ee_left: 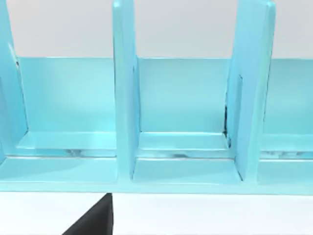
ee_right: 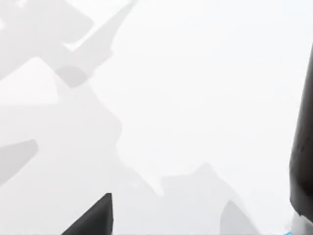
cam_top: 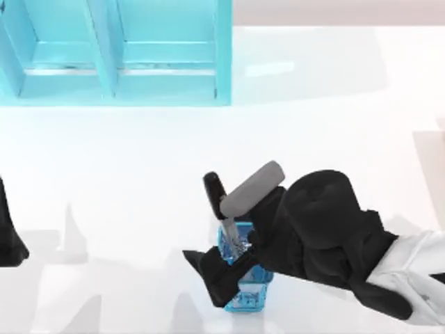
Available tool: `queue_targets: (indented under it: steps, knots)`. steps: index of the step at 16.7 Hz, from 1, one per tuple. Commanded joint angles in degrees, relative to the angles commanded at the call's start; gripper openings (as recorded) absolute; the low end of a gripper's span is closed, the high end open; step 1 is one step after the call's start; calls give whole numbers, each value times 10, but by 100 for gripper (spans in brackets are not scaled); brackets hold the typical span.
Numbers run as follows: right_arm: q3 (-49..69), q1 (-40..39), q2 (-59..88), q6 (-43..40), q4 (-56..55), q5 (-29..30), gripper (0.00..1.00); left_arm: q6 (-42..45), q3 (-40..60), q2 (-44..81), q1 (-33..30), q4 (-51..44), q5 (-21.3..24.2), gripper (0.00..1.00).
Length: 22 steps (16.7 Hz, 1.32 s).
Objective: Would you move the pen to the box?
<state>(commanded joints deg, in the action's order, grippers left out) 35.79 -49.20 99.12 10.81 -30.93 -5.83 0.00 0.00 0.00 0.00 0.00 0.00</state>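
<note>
The pen (cam_top: 215,191), with a black cap and a silver-grey barrel, stands tilted in a small blue holder (cam_top: 248,292) near the table's front middle. Its cap sticks out above the holder and leans toward the back left. My right gripper (cam_top: 212,275) reaches in from the right and is open, low at the holder's left side, and the arm covers much of the holder. In the right wrist view, the pen's cap (ee_right: 303,147) is at the frame's edge, beside one fingertip (ee_right: 95,218). The light blue box (cam_top: 115,76), split into compartments, stands at the back left.
My left gripper (cam_top: 10,240) is parked at the left edge of the table. It faces the box's upright dividers (ee_left: 124,98). White tabletop lies between the holder and the box.
</note>
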Motion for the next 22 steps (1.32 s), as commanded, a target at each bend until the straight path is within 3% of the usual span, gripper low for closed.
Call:
queue_targets:
  steps: [6, 17, 22]
  knots:
    - [0, 0, 0, 0, 0, 0, 2, 0, 0, 0, 0, 0, 0, 100]
    - [6, 3, -9, -1, 7, -7, 0, 0, 0, 0, 0, 0, 0, 100]
    - [29, 67, -87, -40, 130, -69, 0, 0, 0, 0, 0, 0, 0, 100]
